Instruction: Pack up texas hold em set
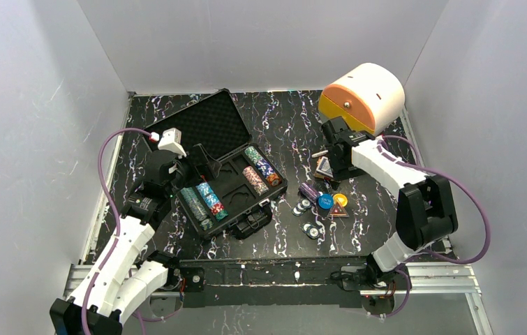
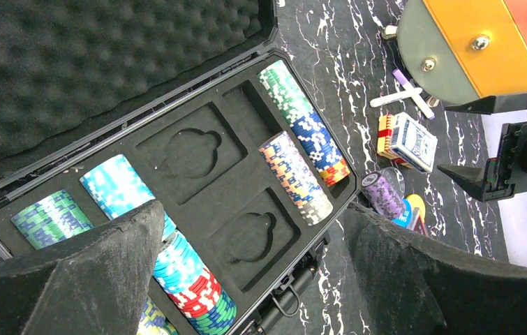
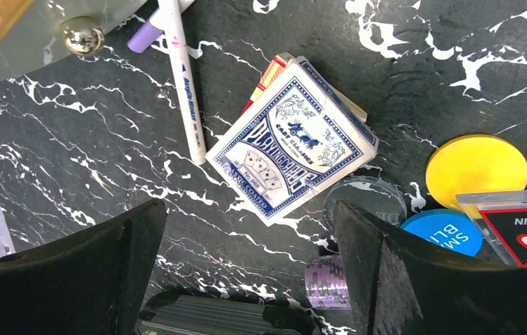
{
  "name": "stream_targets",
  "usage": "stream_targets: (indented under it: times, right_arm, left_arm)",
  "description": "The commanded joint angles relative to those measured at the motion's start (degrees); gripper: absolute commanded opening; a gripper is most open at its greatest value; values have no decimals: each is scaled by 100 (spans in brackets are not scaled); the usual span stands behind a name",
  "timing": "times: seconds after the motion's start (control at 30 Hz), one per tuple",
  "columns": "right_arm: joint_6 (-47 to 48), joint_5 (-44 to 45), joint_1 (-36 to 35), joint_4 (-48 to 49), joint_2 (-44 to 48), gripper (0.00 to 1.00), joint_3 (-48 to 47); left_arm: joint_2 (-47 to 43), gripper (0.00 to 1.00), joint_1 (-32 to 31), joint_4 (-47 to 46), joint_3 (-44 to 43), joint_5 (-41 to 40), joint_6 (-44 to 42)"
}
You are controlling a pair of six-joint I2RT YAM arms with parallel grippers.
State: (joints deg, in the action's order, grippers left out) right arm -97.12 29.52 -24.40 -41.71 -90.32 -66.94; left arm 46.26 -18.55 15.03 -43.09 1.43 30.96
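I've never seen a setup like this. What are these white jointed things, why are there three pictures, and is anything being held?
They are two robot arms bolted to the table's near edge, each ending in a two-finger gripper. One picture looks down from above; the other two come from cameras on each wrist, so the dark shapes at their bottom edges are the arm's own fingers.

On the marbled table lies an open black case with rows of poker chips in its foam. Beside it lie a blue card deck, loose chips and round buttons. The left gripper hovers over the case, the right gripper over the deck. Both are open, holding nothing.
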Motion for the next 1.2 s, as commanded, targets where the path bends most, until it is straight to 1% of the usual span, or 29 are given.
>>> stream_targets:
  times: [0.0,0.1,0.23,0.4,0.77,0.87,1.07,1.17]
  right_arm:
    - [25,-320,125,310,-82,99,129]
    - [60,-422,258,545,-119,99,293]
    - [66,-774,531,678,-248,99,412]
    - [-91,-972,636,659,-407,99,412]
    - [-227,-1127,767,472,-888,98,126]
    - [-213,-1070,770,397,-840,93,126]
    - [-176,-854,764,330,-456,91,345]
    - [-128,-892,769,390,-283,87,467]
  left_arm:
    - [-139,98,15,88,51,-64,11]
    - [-125,98,17,86,63,-64,-10]
    - [-167,98,17,93,73,-64,-28]
    - [-183,98,13,88,46,-263,-59]
    - [-147,98,18,104,73,-293,-88]
    - [-152,98,17,113,65,-301,-90]
    - [-144,98,10,107,112,-302,-66]
    - [-126,98,14,93,125,-293,-55]
